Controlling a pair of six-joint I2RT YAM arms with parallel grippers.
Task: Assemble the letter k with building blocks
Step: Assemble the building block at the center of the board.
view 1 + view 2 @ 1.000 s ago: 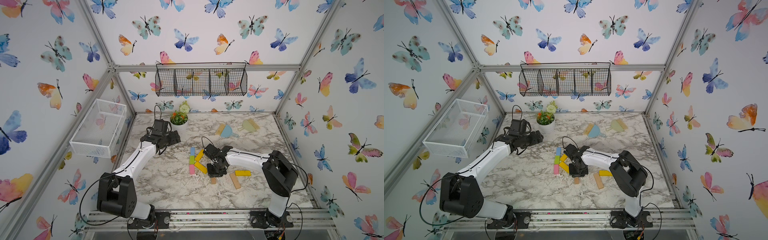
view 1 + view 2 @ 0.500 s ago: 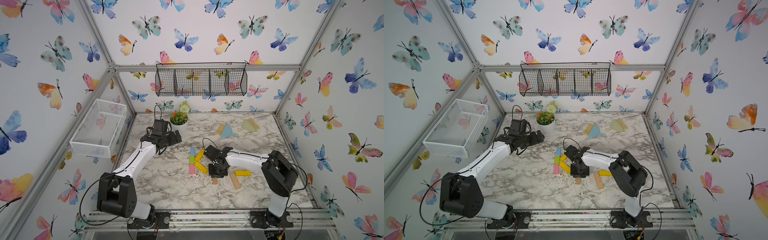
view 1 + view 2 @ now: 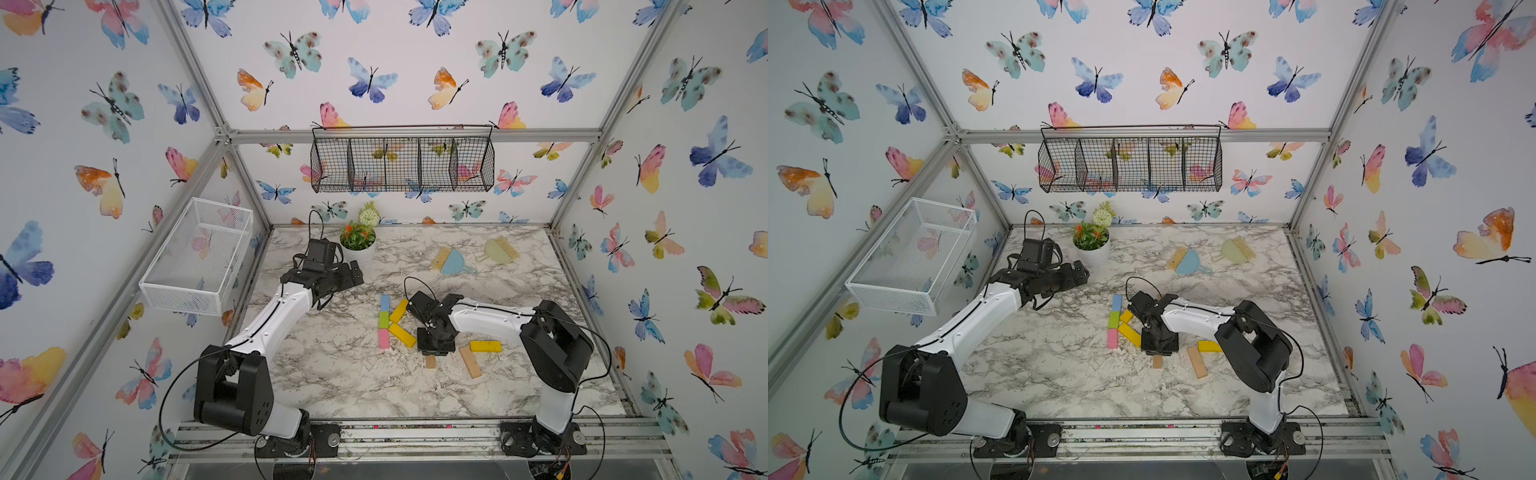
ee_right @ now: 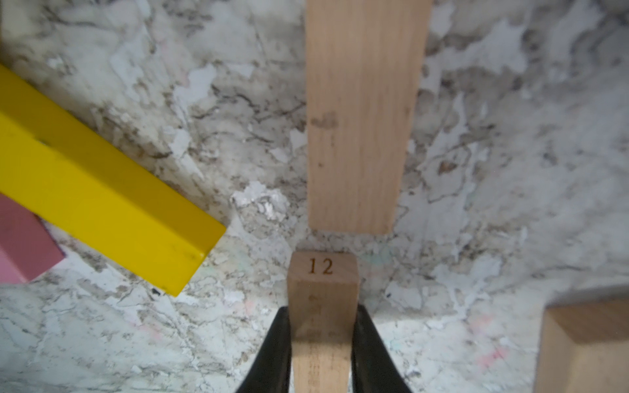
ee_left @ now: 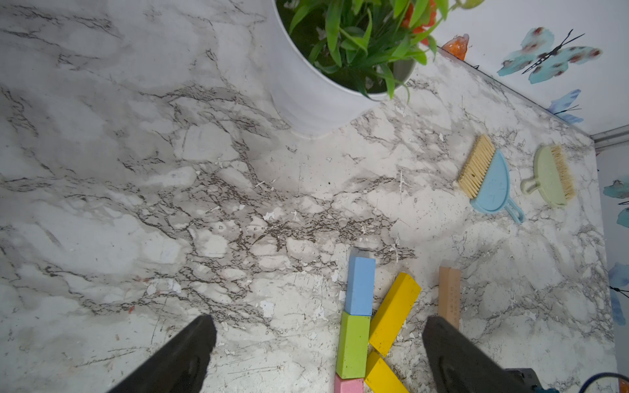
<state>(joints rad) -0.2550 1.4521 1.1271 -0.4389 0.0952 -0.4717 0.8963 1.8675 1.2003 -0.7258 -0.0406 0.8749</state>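
**Workspace in both top views and both wrist views.** On the marble desk [image 3: 332, 374], 3 short blocks lay end to end in a straight column. The light blue block [image 3: 385, 303] was at the back, the green block [image 3: 383, 319] in the middle and the pink block [image 3: 383, 338] at the front. 2 yellow bars branched from the column's right side. The upper yellow bar [image 3: 399, 310] slanted toward the back and the lower yellow bar [image 3: 402, 335] toward the front.

The right pincer [image 4: 322, 309] pointed down just right of the lower yellow bar. Its jaws were narrow, clamped on a tan block [image 4: 322, 282] stamped "12". A flat tan bar [image 4: 360, 119] lay just beyond that block's end, with a gap between them. Farther right, a 3rd yellow bar [image 3: 485, 345] lay just beside a slanted tan bar [image 3: 470, 361].

The left pincer [image 5: 320, 323] hovered near the potted plant [image 3: 358, 245], well apart from the blocks, with its jaws wide and holding nothing.
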